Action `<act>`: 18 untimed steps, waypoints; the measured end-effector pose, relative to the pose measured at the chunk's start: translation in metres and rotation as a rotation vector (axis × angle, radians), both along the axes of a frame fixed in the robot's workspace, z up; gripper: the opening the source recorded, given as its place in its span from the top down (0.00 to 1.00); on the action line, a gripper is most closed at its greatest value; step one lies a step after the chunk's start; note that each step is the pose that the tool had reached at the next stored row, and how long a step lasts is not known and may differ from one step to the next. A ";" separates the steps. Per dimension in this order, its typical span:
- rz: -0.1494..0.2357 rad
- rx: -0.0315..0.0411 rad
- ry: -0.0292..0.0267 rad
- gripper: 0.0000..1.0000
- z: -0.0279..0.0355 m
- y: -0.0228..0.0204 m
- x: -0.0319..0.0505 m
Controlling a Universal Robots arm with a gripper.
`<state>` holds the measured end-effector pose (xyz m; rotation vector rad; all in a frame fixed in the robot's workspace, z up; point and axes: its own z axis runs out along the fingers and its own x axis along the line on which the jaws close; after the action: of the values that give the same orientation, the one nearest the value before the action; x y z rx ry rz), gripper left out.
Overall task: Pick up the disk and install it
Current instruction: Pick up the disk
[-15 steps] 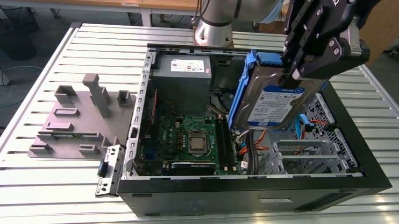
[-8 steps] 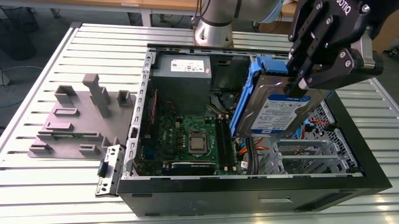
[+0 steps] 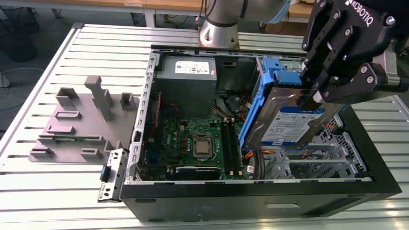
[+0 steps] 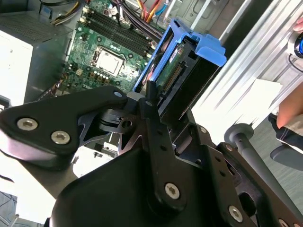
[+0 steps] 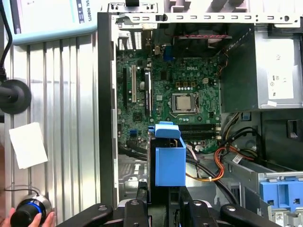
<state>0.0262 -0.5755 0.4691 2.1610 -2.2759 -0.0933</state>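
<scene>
The disk (image 3: 290, 122) is a silver-grey drive with a white-and-blue label and a blue rail frame. It hangs tilted, nearly on edge, over the exterior view's right side of the open computer case (image 3: 255, 199). My gripper (image 3: 313, 97) is shut on its upper end, one black finger on each flat face. In the second wrist view the disk (image 4: 182, 75) points away from the fingers (image 4: 150, 99) with its connector end showing. In the first wrist view the disk's blue frame (image 5: 169, 163) hangs above the cables beside the motherboard (image 5: 175, 90).
A grey power-supply box (image 3: 191, 67) sits at the back of the case. A second blue caddy (image 5: 279, 194) sits in the drive bay. A grey moulded holder (image 3: 83, 120) stands on the slatted table outside the case. A person's hand (image 5: 28, 218) rests on a knob nearby.
</scene>
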 end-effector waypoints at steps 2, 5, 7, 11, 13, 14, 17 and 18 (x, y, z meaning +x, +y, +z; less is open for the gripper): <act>0.000 0.0001 0.0000 0.65 -0.0002 -0.0011 0.0016; 0.000 0.0001 0.0001 0.65 -0.0007 -0.0012 0.0068; 0.000 0.0001 0.0002 0.65 -0.0010 -0.0013 0.0113; 0.000 0.0001 0.0008 0.65 -0.0019 -0.0013 0.0223; 0.000 0.0001 0.0015 0.65 -0.0025 -0.0013 0.0282; 0.000 0.0001 0.0019 0.65 -0.0028 -0.0013 0.0314; 0.000 0.0001 0.0032 0.65 -0.0037 -0.0013 0.0402; 0.000 0.0001 0.0037 0.65 -0.0040 -0.0013 0.0431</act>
<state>0.0693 -0.5767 0.4651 2.1589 -2.2741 -0.0973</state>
